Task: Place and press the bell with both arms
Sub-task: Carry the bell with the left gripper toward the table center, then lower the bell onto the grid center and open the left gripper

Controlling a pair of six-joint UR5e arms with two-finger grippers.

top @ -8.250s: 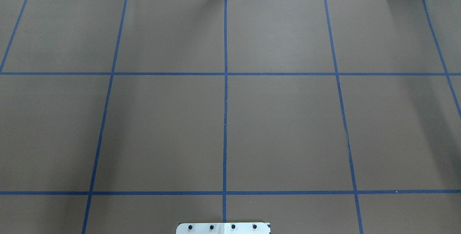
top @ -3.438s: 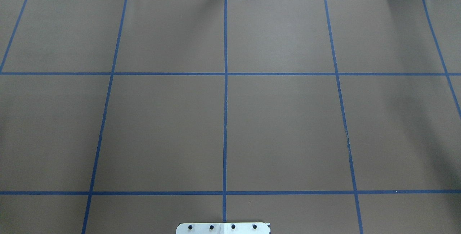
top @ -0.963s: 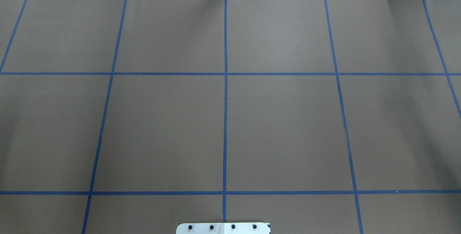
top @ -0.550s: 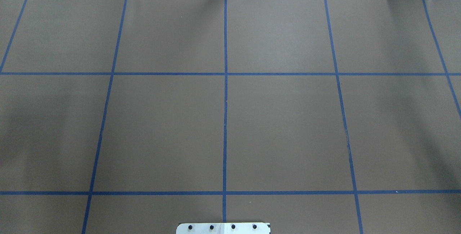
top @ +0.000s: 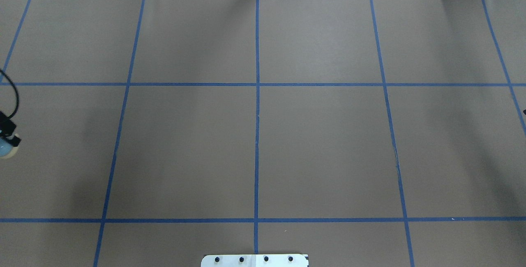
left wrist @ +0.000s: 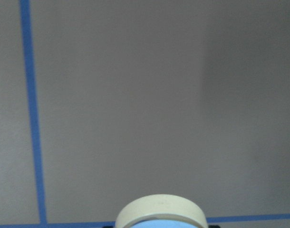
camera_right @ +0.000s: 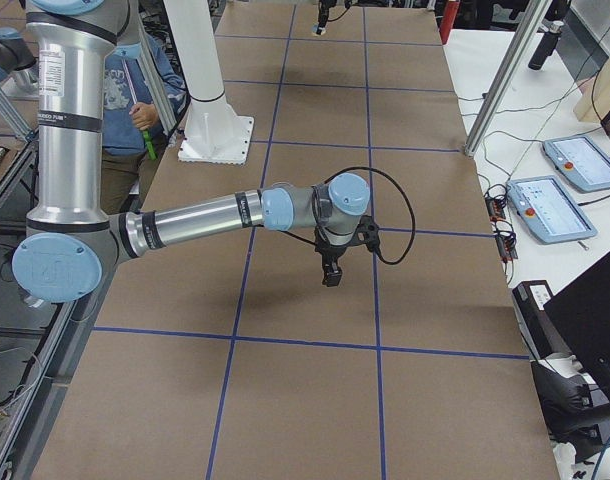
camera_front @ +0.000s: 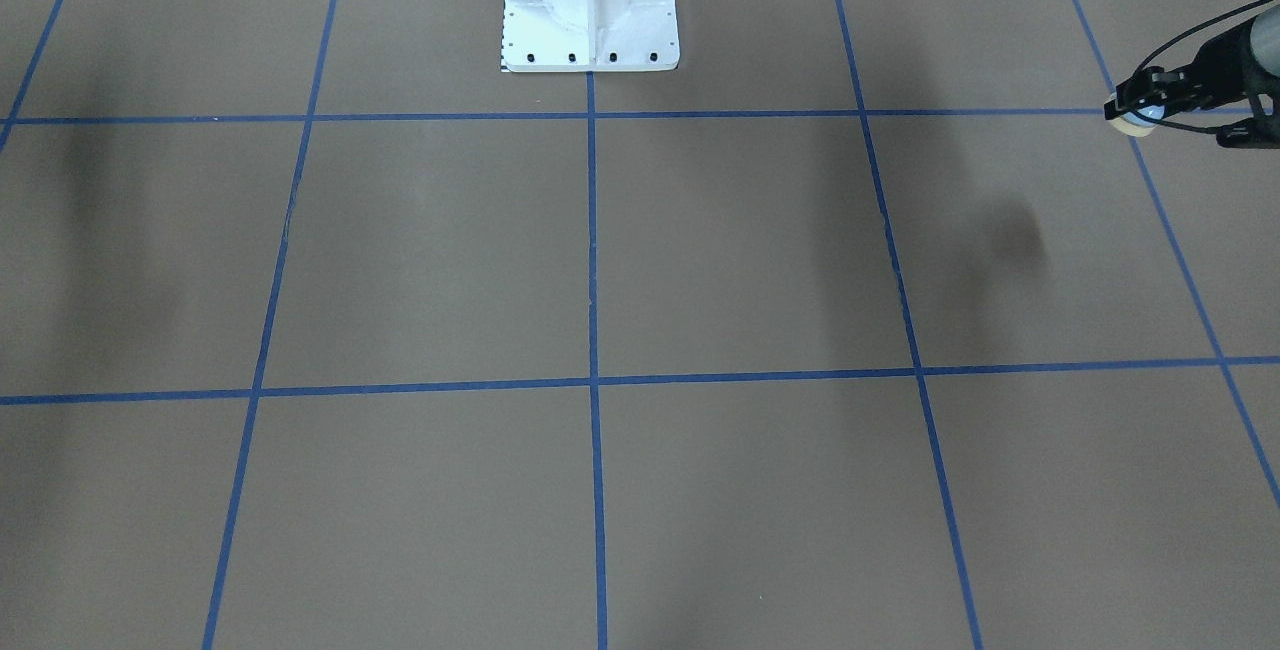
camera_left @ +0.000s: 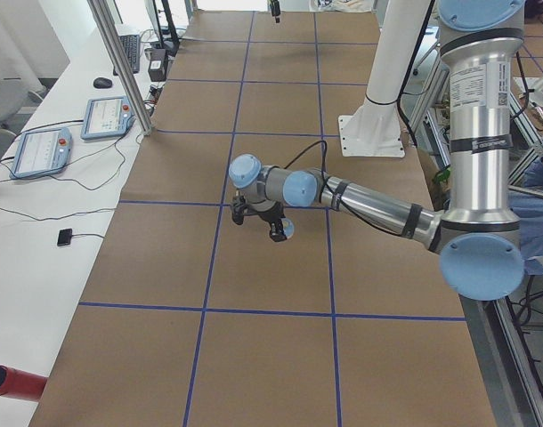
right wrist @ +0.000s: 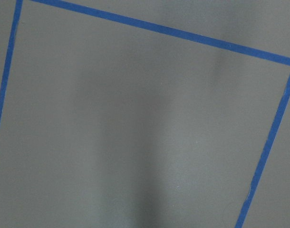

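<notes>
The left arm (camera_left: 378, 209) stands tall at the edge of the worktop (camera_front: 740, 250). It bends at a low elbow. Its long front part reaches out almost flat over the brown top. At the end the wrist turns down, so the left tool (camera_front: 1132, 114) points at the worktop.

The left tool is closed around the bell (top: 5, 149) and holds it tight. The bell is light blue with a cream rim. It hangs in the air above the worktop and does not touch it. It is far out at the robot's left end, in the middle row of squares, close to where two blue lines (camera_front: 592, 230) cross. Its dark shadow (camera_front: 1015, 238) lies on the worktop, apart from the bell. The camera on the left wrist sees the cream rim and some of the light blue part at the bottom of its picture.

The right arm (camera_right: 200, 222) has the same shape on the other side. It has a tall post and a low elbow, and its front part reaches flat over the worktop. The right tool (camera_right: 331, 272) points down and hangs above the brown top. I cannot tell if it is open or closed.

A white stand (camera_front: 590, 10) is bolted to the worktop on the robot's side.
</notes>
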